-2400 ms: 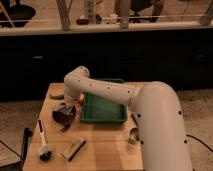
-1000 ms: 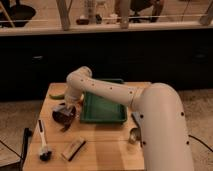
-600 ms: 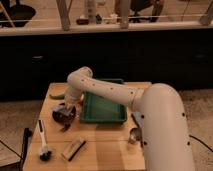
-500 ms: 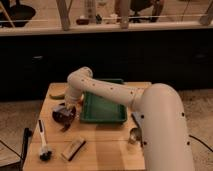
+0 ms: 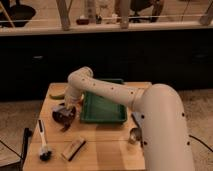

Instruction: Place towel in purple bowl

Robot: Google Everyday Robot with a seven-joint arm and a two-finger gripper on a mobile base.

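Finger state cannot be determined; gripper sits low over the purple bowl, left of the green tray, on the wooden table.

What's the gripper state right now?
Gripper: down at the small round dark purple bowl at the left of the wooden table, beside the green rectangular tray.

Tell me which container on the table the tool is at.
The small round dark purple bowl at the table's left: the tool sits directly over it, while the green rectangular tray lies beside it to the right.
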